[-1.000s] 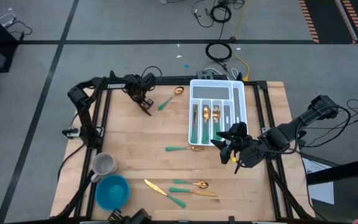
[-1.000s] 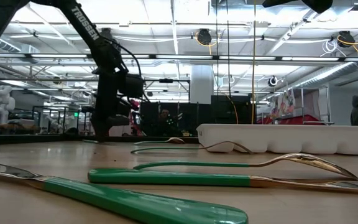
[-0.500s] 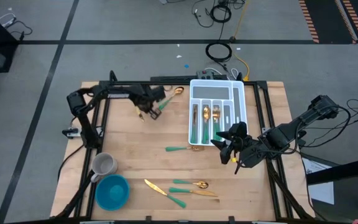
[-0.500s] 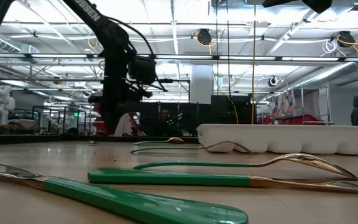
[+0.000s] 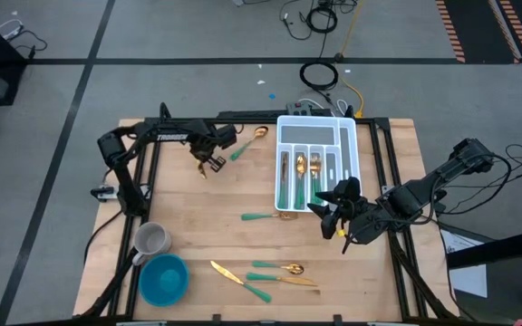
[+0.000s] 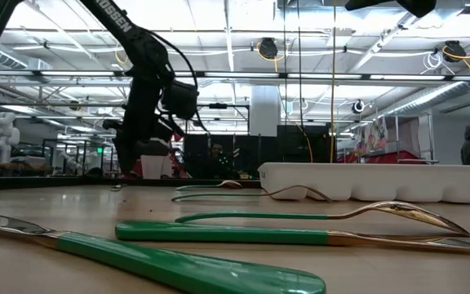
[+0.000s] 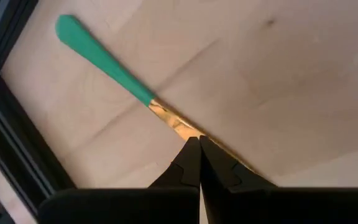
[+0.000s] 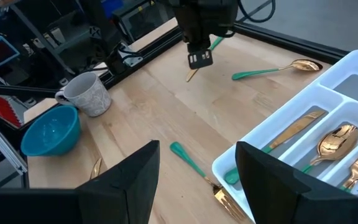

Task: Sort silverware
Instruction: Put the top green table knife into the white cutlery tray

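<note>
One utensil [image 7: 126, 81]: light, stiff, slick; grip at the gold neck.
Left claw [image 7: 199, 146]: pinching utensil, near tray [image 5: 318, 119].
Right claw [image 5: 325, 218]: spread.

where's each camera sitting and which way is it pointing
high: above the table, straight down; both arms show, left tool and right tool.
low: table height, level across silverware to the white tray; left arm shows.
left wrist: on left arm, facing a teal-handled utensil in its shut fingers.
right wrist: on right arm, facing across the table; its open fingers show.
shared: high and right wrist both see the mug.
</note>
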You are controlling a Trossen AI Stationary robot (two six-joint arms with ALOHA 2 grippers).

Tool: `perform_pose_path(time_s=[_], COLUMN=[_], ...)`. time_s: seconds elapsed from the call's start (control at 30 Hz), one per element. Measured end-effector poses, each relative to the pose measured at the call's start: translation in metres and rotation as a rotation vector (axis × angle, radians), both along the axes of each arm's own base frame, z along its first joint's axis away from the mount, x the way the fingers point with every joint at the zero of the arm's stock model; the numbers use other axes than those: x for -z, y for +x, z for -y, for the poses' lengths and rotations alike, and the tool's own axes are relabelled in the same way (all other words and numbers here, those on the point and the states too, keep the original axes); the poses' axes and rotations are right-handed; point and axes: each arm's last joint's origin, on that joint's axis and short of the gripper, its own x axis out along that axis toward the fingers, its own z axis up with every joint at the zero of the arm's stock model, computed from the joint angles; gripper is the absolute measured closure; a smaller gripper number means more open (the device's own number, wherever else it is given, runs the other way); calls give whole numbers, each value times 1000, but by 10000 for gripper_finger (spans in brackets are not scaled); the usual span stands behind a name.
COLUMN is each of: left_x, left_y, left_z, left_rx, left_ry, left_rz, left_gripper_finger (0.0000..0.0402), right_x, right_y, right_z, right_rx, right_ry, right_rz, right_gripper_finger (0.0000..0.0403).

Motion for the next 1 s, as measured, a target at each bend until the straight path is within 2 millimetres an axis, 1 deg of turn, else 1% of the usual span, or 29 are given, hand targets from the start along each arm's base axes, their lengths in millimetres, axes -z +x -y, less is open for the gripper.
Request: perform_pose_path(time_s=[0.1,0.3,0.43,0.53,0.7,0.9,1.0], left_x=[8,26,29,29,30,28,25], left_y=[-7,-13,-13,-8,8,31,46], left_z=[2,8,12,21,48,95,117], left_rx=[-15,-40,-35,-2,71,118,174], left_ry=[-23,-58,-75,-112,-254,-432,-470], left_rz=[-19,22,53,72,160,273,343], left_gripper_finger=[401,401,401,401,401,401,401], right_x=[0,0,0,0,0,0,0], right_y=[0,0,0,0,0,0,0], right_z=[0,0,0,0,0,0,0], right_rx=[-5,-9,-10,-10,-17,-20,-22], right_ry=[-9,-15,-17,-19,-30,-34,-37], right_rz=[-6,-9,-10,-11,-16,-18,-18], right_gripper_finger=[200,200,200,200,200,200,200])
